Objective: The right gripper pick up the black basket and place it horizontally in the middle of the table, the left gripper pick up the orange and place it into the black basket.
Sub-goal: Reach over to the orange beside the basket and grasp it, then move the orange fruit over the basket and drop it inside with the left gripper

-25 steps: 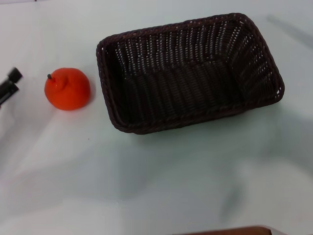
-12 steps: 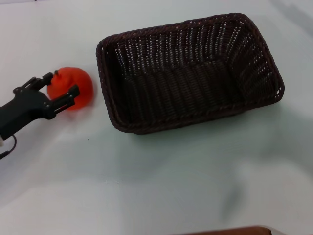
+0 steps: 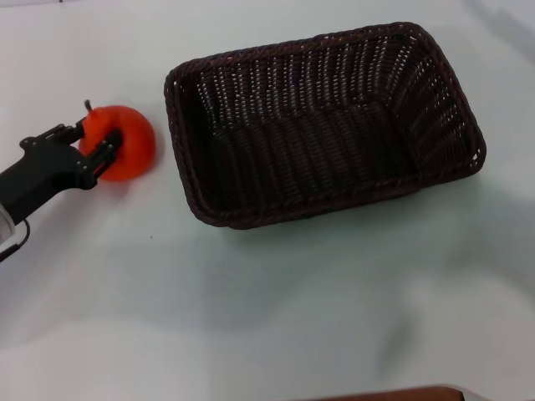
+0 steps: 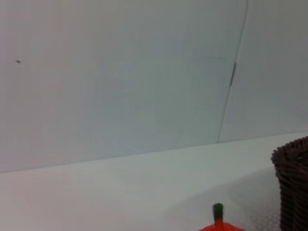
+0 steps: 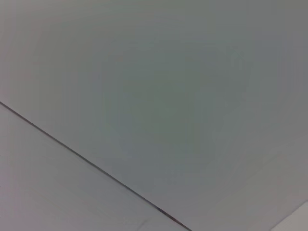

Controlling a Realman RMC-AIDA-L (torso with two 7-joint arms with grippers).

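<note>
1. Left end effector [image 3: 94, 144]: it enters from the left edge of the head view, low over the bench [image 3: 267, 309]. Its two black fingers [image 3: 107, 153] straddle the orange, one on the far side and one on the near side. The fingers sit against the fruit's left half, pinching it.
2. Orange [image 3: 125, 142]: it rests on the bench, left of the basket and just beside the basket's left end, not touching it. Its dark stem [image 3: 86, 105] points up and to the left. In the left wrist view only the stem and the top of the fruit [image 4: 219, 226] show at the lower edge, with a corner of the basket [image 4: 292, 187] to one side.
3. Basket [image 3: 322, 125]: dark woven wicker, rectangular, standing upright on the bench with its long side running left to right, slightly skewed. It occupies the upper middle of the head view. Its interior holds nothing; the woven floor is fully visible.
4. Right end effector: not visible in any view. The right wrist view shows only a plain pale surface crossed by a thin dark line.
5. Markings: no readable writing, brand or label appears on any item.
</note>
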